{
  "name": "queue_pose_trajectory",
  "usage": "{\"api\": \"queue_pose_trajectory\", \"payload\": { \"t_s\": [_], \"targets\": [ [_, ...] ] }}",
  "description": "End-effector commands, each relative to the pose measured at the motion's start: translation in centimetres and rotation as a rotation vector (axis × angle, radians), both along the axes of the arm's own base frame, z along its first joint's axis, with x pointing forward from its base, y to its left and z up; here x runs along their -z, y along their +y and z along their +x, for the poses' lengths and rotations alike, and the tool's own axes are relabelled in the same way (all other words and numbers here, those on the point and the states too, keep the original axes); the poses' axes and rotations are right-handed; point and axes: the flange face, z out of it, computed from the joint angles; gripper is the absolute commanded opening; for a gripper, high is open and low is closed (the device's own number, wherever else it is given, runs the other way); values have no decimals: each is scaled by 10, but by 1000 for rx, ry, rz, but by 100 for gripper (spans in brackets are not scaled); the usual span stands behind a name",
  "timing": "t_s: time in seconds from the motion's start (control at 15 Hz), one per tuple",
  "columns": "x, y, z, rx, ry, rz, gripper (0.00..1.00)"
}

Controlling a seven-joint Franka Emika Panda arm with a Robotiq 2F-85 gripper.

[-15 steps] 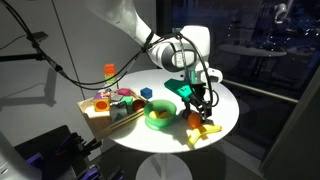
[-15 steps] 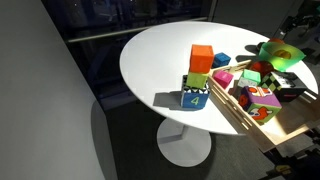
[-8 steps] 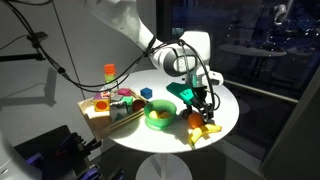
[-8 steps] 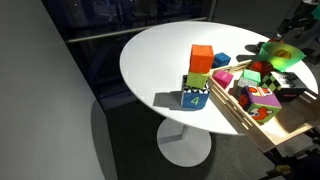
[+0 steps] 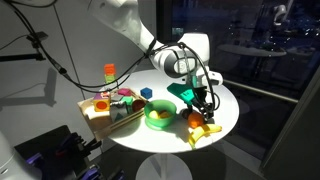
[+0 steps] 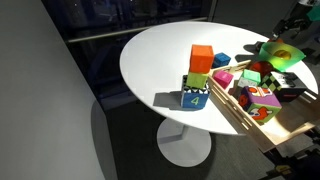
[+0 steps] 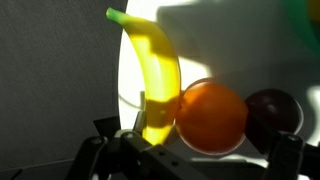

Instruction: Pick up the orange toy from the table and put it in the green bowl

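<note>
The orange toy (image 7: 212,117) lies on the white table (image 5: 226,100), touching a yellow banana (image 7: 155,80) on one side, with a dark red piece (image 7: 272,110) on the other. In an exterior view the orange toy (image 5: 195,121) sits just beside the green bowl (image 5: 159,116). My gripper (image 5: 200,103) hangs right above the toy. In the wrist view the gripper (image 7: 195,168) is open, its fingers wide apart at the bottom edge, with the orange toy ahead between them. The bowl also shows in an exterior view (image 6: 272,48).
A wooden tray (image 5: 108,112) of coloured toys stands beside the bowl. Stacked blocks (image 6: 200,75) stand near the tray on the table (image 6: 160,55). The banana (image 5: 205,134) lies near the table's front edge. Cables hang behind.
The gripper has come down slightly toward the orange toy. The toys and the bowl have not moved.
</note>
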Motion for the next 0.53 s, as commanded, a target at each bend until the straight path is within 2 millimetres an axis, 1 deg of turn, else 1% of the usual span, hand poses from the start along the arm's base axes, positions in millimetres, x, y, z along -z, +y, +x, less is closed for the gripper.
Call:
{"api": "queue_pose_trajectory", "payload": {
  "t_s": [0.0,0.47],
  "targets": [
    [1,-3,9,-2,-27,10,100],
    [9,-2,15,-2,-37,4,100]
  ]
}}
